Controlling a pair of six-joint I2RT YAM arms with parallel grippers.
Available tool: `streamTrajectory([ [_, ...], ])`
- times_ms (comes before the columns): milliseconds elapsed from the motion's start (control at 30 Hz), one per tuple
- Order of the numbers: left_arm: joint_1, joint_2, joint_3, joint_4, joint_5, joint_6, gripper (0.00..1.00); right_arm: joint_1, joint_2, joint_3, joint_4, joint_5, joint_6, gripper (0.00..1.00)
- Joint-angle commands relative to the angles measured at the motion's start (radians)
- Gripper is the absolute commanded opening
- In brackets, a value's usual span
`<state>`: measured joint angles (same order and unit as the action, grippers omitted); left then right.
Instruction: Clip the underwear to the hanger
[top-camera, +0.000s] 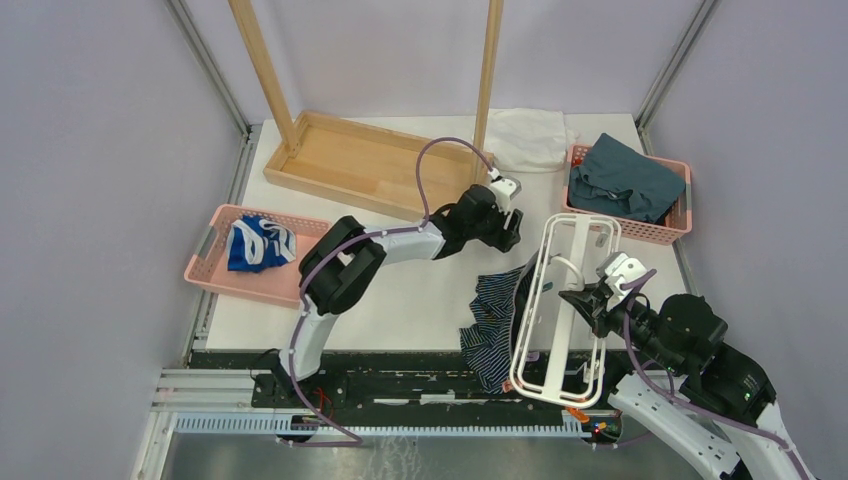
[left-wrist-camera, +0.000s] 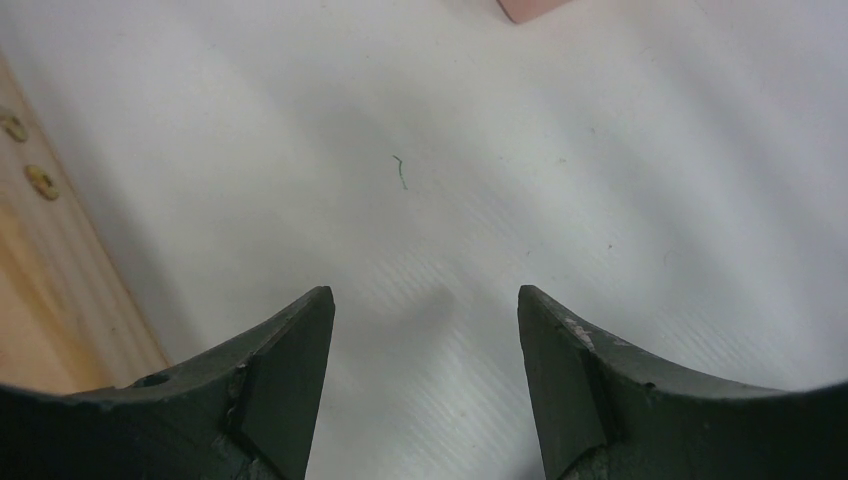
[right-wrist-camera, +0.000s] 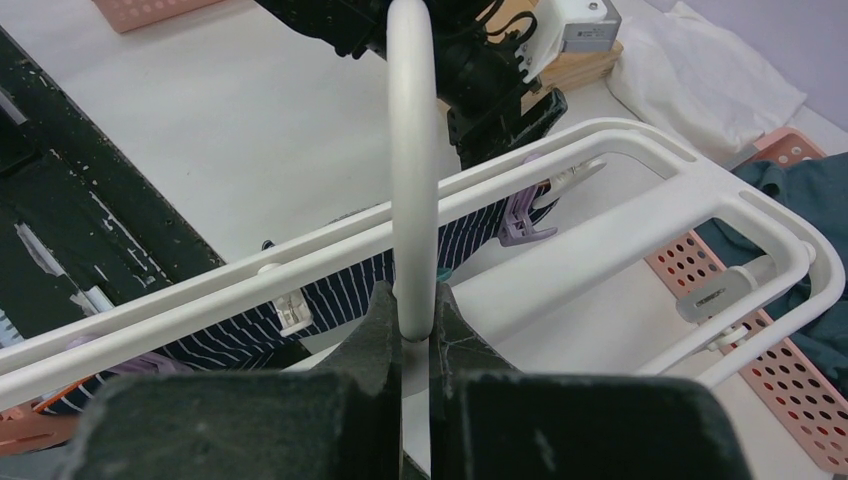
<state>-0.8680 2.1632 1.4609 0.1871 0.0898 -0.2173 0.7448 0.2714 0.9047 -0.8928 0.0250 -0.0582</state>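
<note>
Your right gripper (right-wrist-camera: 405, 338) has its fingers clamped together on the hook of the white plastic rectangular drying hanger (right-wrist-camera: 600, 240). The navy pinstriped cloth underwear (right-wrist-camera: 350, 282) lies just beyond them, under the frame. Your left gripper (left-wrist-camera: 425, 325) holds its fingers apart above the white tabletop (left-wrist-camera: 600, 150).

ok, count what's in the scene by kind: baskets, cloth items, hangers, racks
baskets: 2, left basket, right basket
cloth items: 4, underwear, blue-and-white garment, teal cloth, white cloth
hanger: 1
wooden rack: 1
total: 8
</note>
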Motion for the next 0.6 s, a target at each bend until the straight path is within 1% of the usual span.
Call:
streamTrajectory([
  [0,0.036,-0.151,-0.029,0.015,-0.067,0.0,0.75,0.0,-0.014,0.052,0.12,0.026,-0.006,0.0],
  [100,0.097,-0.196,-0.072,0.012,-0.074,-0.03,0.75,0.0,-0.013,0.049,0.121,0.025,-0.002,0.0],
  [200,0.139,-0.201,-0.091,0.001,-0.078,-0.026,0.75,0.0,-0.009,0.049,0.114,0.024,-0.002,0.0],
  [300,0.152,-0.187,-0.087,-0.003,-0.09,-0.002,0.76,0.0,-0.008,0.044,0.113,0.024,-0.001,0.0],
  [400,0.16,-0.142,-0.043,-0.048,-0.088,0.004,0.76,-0.001,-0.005,0.045,0.112,0.023,0.0,0.0],
  [567,0.155,-0.083,0.003,-0.099,-0.028,-0.011,0.76,0.0,-0.005,0.041,0.108,0.026,-0.001,0.01],
])
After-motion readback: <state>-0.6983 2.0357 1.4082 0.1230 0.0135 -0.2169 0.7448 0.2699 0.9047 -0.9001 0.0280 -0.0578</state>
